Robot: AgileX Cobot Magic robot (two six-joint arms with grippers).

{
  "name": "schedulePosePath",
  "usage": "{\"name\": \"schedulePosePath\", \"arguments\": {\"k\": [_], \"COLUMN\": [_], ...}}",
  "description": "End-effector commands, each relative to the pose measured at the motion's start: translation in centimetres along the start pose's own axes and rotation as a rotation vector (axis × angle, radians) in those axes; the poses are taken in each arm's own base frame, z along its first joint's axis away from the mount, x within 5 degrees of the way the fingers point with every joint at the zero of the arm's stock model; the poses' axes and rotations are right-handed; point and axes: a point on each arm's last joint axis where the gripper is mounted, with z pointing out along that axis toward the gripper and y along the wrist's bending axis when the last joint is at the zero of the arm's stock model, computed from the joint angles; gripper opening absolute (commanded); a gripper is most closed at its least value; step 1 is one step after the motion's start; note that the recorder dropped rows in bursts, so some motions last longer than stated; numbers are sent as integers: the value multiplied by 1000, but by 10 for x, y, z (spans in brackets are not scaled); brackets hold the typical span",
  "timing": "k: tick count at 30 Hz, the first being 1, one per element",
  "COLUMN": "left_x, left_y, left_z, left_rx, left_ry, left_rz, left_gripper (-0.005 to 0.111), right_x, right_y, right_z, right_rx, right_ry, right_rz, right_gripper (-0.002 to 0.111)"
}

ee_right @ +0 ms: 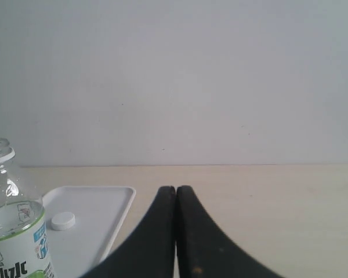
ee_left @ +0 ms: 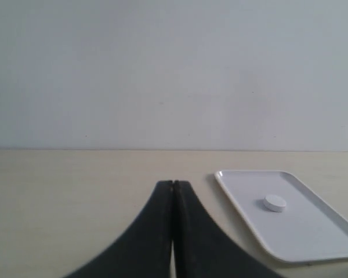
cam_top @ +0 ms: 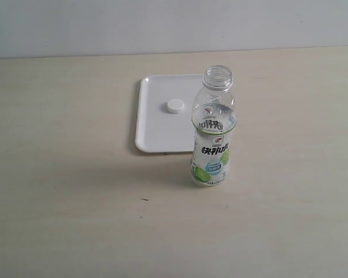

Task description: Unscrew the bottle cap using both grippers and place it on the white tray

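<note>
The pale desk (cam_top: 58, 202) carries the white tray (cam_top: 153, 130), lying flat. In the exterior view the bottle (cam_top: 213, 145) stands upright by the tray's near right corner, its neck bare. The bottle cap (cam_top: 175, 106) sits on the tray, apart from the bottle. To my eye the job looks finished, and nothing more seems called for than keeping the arms clear. Neither arm shows in the exterior view. The left jaws and right jaws are both clenched on nothing, held raised, pointing level across the desk, well back from tray and bottle.
</note>
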Motion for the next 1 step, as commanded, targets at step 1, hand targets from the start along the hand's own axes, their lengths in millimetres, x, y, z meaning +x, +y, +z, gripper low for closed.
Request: {"name": "schedulePosePath", "arguments": {"k": [1], "left_x": [0], "left_y": [0], "left_z": [0], "left_rx": [-2], "left_ry": [-4], "left_rz": [-5], "left_gripper": [0], "right_x": [1], "right_y": [0], "right_z": [0], "right_rx": [6], "right_ry": [-5], "right_rz": [-6], "right_gripper": [0]}}
